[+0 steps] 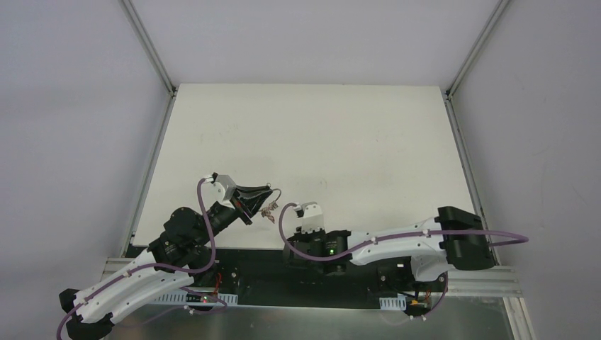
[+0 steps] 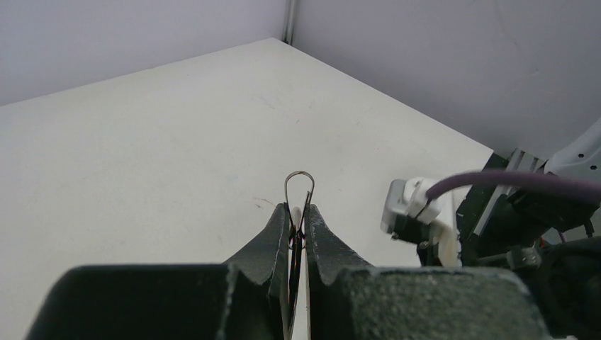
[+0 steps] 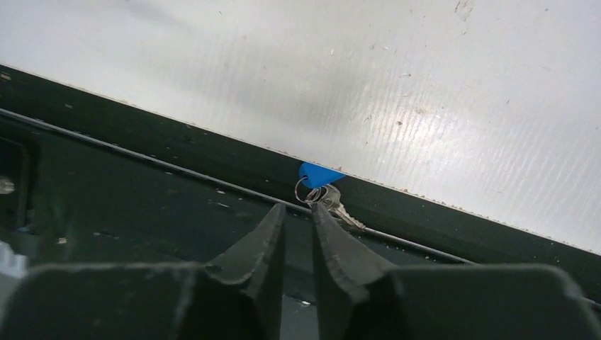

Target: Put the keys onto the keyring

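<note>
My left gripper (image 1: pixel 261 196) is shut on the keyring (image 2: pixel 300 184). The ring's thin silver wire loop sticks out past the fingertips, and its fan of small silver keys (image 1: pixel 269 210) hangs below, above the near part of the table. A trace of red shows between the left fingers; I cannot tell what it is. The blue-headed key (image 3: pixel 318 174) lies at the table's near edge on a small ring, its silver blade (image 3: pixel 344 212) over the black strip. My right gripper (image 3: pixel 298 210) hovers just short of it, its jaws a narrow gap apart and empty.
The white table (image 1: pixel 312 134) is walled by grey panels at the back and sides. A black strip and rail (image 3: pixel 142 177) run along its near edge. The right wrist's camera and purple cable (image 2: pixel 425 202) sit close to the right of my left gripper.
</note>
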`<act>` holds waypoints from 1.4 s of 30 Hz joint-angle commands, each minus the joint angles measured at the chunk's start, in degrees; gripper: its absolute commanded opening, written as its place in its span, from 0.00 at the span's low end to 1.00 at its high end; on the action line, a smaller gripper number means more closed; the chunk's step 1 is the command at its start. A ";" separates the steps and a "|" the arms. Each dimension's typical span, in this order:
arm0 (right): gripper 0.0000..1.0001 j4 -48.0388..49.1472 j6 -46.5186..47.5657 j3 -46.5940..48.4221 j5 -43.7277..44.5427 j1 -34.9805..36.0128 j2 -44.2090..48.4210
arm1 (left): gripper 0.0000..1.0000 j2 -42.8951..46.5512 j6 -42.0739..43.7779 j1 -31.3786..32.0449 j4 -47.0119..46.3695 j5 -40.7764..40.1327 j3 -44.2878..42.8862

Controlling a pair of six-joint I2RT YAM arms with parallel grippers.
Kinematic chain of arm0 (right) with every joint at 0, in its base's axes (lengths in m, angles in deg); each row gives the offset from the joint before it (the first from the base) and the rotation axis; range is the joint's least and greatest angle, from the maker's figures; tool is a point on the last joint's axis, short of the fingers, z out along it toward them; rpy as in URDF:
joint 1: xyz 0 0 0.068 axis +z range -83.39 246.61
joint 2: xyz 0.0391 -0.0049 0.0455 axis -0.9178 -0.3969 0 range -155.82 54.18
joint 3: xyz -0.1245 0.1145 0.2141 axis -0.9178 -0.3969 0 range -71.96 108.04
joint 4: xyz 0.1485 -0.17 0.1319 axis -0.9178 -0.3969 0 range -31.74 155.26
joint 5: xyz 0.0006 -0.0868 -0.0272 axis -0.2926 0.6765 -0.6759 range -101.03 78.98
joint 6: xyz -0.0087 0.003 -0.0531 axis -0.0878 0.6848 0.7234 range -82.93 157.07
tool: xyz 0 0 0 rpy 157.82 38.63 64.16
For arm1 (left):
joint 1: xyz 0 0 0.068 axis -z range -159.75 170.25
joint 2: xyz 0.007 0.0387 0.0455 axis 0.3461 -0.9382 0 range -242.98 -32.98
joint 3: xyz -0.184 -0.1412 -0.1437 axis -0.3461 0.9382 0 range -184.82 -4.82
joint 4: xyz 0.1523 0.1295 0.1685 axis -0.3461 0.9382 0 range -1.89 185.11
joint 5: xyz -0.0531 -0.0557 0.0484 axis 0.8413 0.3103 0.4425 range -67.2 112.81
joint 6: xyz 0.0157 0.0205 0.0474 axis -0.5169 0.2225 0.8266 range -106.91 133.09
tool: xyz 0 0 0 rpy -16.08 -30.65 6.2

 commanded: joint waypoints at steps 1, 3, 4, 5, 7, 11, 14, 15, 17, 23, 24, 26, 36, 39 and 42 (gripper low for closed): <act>0.28 2.06 -2.07 0.25 -1.90 -0.74 -5.02 | 0.00 0.29 -0.84 0.77 -2.79 -0.73 -0.77; 0.33 2.86 -2.47 0.98 -3.39 -1.35 -7.16 | 0.00 0.26 -0.80 0.72 -2.76 -0.63 -0.77; 0.34 2.95 -2.49 1.46 -4.03 -1.55 -8.26 | 0.00 0.27 -0.77 0.76 -2.82 -0.69 -0.77; 0.35 2.97 -2.34 2.02 -4.37 -1.67 -9.31 | 0.00 0.34 -0.78 0.76 -2.83 -0.72 -0.77; 0.37 2.94 -2.15 3.20 -5.67 -1.87 -11.26 | 0.00 0.44 -0.77 0.75 -2.76 -0.70 -0.72; 0.41 2.54 -1.96 4.31 -7.78 -2.22 -14.15 | 0.00 0.67 -0.75 0.74 -2.59 -0.72 -0.76; 0.45 1.85 -1.89 5.05 -8.87 -2.15 -15.73 | 0.00 0.67 -0.76 0.73 -2.56 -0.67 -0.77; 0.46 1.57 -1.91 5.24 -9.04 -2.14 -16.22 | 0.00 0.73 -0.67 0.72 -2.53 -0.66 -0.77; 0.47 0.69 -2.29 5.55 -8.95 -2.10 -17.44 | 0.00 0.73 -0.62 0.74 -2.53 -0.68 -0.77; 0.49 -3.56 -4.56 8.06 -6.68 -1.50 -21.21 | 0.00 0.62 -0.54 0.76 -2.44 -0.98 -0.72; 0.49 -4.15 -5.46 8.18 -6.29 -1.44 -21.94 | 0.00 0.57 -0.58 0.73 -2.48 -0.98 -0.72; 0.50 -4.91 -7.15 7.90 -5.72 -1.43 -22.20 | 0.00 0.40 -0.44 0.78 -2.47 -1.07 -0.77; 0.57 -5.30 -12.02 3.87 -4.16 -1.44 -19.74 | 0.00 -0.25 -0.50 0.81 -2.83 -1.30 -0.73; 0.58 -5.86 -13.43 3.13 -5.00 -1.25 -19.80 | 0.00 -0.40 -0.50 0.80 -2.83 -1.26 -0.70; 0.58 -6.53 -14.60 2.36 -3.86 -0.54 -18.65 | 0.00 -0.73 -0.54 0.79 -2.97 -1.18 -0.70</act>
